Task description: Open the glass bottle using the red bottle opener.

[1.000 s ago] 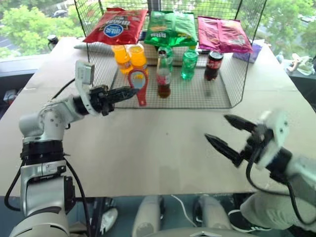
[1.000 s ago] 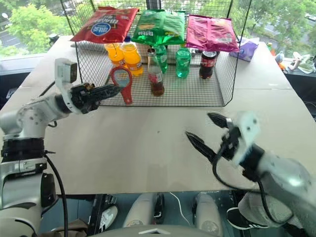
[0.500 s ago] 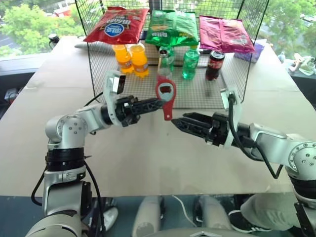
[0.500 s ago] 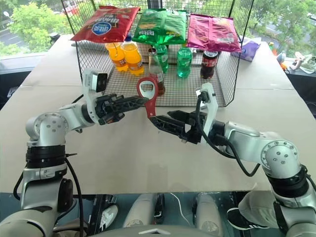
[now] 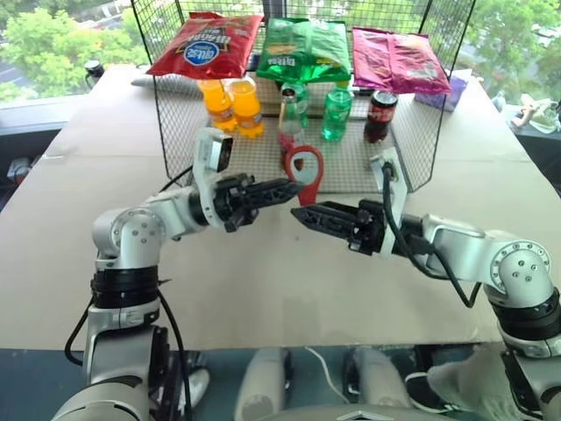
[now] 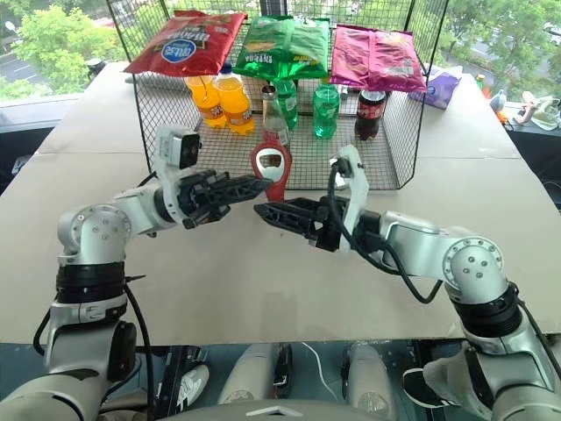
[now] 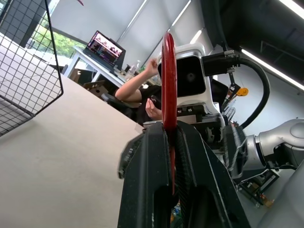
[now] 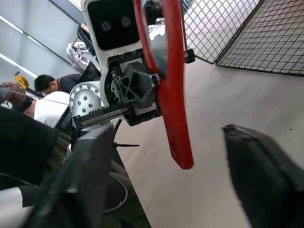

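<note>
Over the table [image 5: 263,289], both arms had swung inward; left gripper [image 5: 294,187] clenched the red bottle opener [image 5: 304,174], right gripper [image 5: 302,214] spread just below it.

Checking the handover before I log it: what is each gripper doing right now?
Left gripper: shut on the red bottle opener.
Right gripper: open, fingers either side of the opener's handle, not gripping.

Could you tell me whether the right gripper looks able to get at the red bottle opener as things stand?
Probably yes: the right gripper, jaws apart, sits just below the red bottle opener, whose handle hangs free under the left gripper, with nothing between.
</note>
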Controlling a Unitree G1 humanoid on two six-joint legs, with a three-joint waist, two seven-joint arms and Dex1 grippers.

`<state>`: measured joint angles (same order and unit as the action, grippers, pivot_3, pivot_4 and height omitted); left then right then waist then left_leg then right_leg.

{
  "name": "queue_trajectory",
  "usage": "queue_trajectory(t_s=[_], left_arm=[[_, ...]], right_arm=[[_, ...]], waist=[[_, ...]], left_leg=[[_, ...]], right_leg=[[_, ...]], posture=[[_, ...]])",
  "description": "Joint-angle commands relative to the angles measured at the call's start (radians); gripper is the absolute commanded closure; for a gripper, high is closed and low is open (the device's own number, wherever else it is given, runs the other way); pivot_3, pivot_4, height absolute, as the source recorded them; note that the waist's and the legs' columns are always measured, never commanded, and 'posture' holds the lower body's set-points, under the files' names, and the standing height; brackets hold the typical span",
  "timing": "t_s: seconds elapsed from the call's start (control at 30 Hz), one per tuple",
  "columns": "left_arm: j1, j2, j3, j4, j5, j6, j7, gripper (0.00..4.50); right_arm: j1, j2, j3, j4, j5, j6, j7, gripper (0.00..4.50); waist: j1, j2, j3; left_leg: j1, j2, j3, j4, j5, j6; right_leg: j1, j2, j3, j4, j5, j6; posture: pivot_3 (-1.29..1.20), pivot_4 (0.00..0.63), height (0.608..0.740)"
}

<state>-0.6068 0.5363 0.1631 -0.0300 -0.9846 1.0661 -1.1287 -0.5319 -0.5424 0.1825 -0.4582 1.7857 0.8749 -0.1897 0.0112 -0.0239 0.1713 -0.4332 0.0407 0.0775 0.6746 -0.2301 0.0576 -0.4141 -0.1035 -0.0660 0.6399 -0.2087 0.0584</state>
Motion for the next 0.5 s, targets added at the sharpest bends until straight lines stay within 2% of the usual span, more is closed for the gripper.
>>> queue_trajectory(t_s=[0.03, 0.1, 0.13, 0.5], left_arm=[[-0.004, -0.003, -0.013, -0.036, -0.015, -0.018, -0.015, 4.5], [0.0, -0.001, -0.022, -0.041, -0.014, -0.023, -0.022, 4.5], [0.005, 0.001, -0.028, -0.047, -0.01, -0.027, -0.029, 4.5], [0.016, 0.032, -0.061, -0.04, 0.013, -0.066, -0.076, 4.5]], right_arm=[[-0.025, 0.009, -0.007, -0.008, -0.007, 0.013, 0.027, 2.72], [-0.028, 0.014, -0.009, -0.003, -0.014, 0.019, 0.031, 3.79], [-0.031, 0.016, -0.012, 0.003, -0.018, 0.021, 0.034, 4.17], [-0.036, 0.007, -0.031, 0.006, -0.057, 0.062, 0.102, 4.17]], waist=[[0.0, 0.0, 0.0], [0.0, 0.0, 0.0], [-0.001, 0.0, 0.0], [0.0, 0.0, 0.0]], left_leg=[[0.0, 0.0, 0.0, 0.0, 0.0, 0.0], [0.0, 0.0, 0.0, 0.0, 0.0, 0.0], [0.0, 0.0, 0.0, 0.0, 0.0, 0.0], [0.0, 0.0, 0.0, 0.0, 0.0, 0.0]], right_leg=[[0.0, 0.0, 0.0, 0.0, 0.0, 0.0], [0.0, 0.0, 0.0, 0.0, 0.0, -0.001], [0.0, 0.0, 0.0, 0.0, 0.0, -0.001], [-0.001, 0.0, 0.0, 0.0, -0.002, -0.003]], posture=[[0.0, 0.15, 0.74], [0.0, 0.15, 0.74], [0.0, 0.15, 0.74], [0.0, 0.15, 0.74]])
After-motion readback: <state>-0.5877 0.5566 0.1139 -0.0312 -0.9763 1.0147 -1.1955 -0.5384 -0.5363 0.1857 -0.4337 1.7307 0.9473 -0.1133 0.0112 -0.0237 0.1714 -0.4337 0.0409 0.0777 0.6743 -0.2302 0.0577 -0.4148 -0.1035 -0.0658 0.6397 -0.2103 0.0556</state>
